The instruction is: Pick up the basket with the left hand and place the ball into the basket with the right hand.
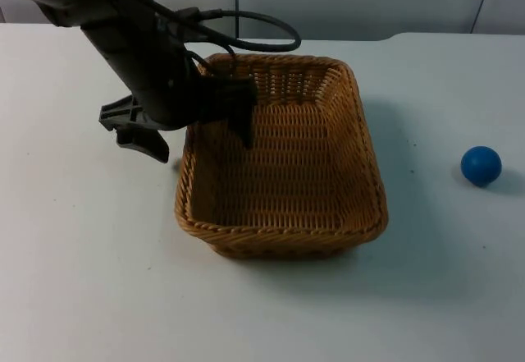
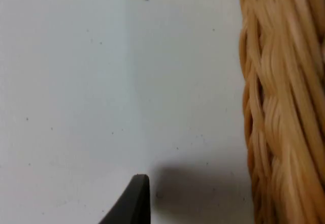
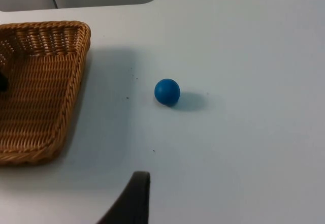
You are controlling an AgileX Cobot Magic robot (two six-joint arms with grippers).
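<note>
A brown wicker basket (image 1: pixel 283 235) stands in the middle of the white table. My left gripper (image 1: pixel 197 135) is open astride the basket's left rim, one finger inside against the wall and the other outside above the table. In the left wrist view the braided rim (image 2: pixel 279 107) runs close beside the outer fingertip (image 2: pixel 133 201). A small blue ball (image 1: pixel 481 166) lies on the table to the right, well apart from the basket. My right gripper (image 3: pixel 133 201) waits back from the ball (image 3: pixel 167 92), with the basket's corner (image 3: pixel 45 28) off to one side.
The grey partition wall (image 1: pixel 344 1) closes off the table at the back. Bare white table top (image 1: pixel 426 116) lies between basket and ball, and also in front of the basket.
</note>
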